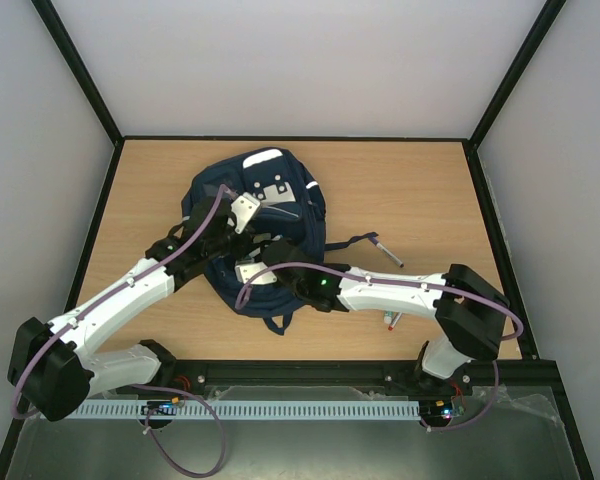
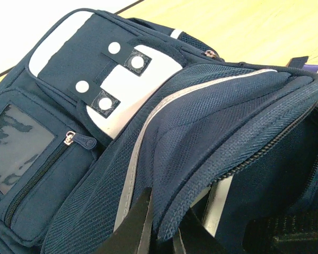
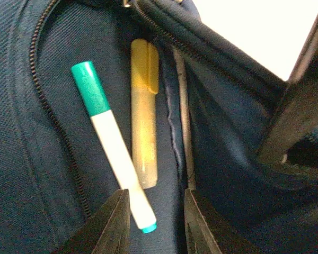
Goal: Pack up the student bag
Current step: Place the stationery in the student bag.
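left claw [image 2: 167, 205] pinching student bag [image 2: 201, 132] | wooden table [image 1: 420, 190] | white walls [image 1: 300, 60]

the navy student bag [image 1: 305, 212] lies flat, unzipped, white patches upward.

Left arm [image 1: 120, 297]: I reach from my base up and to the right, forearm sloping inward. Left gripper [image 2: 161, 235]: jaws pressed together, pinching a fold of the student bag [image 2: 212, 132]. Right arm [image 1: 390, 290]: elbow folded out at the right, forearm running left, almost level. Right gripper [image 3: 156, 222]: my fingers [image 3: 114, 225] stand apart and clamp nothing; wrist aimed downward.
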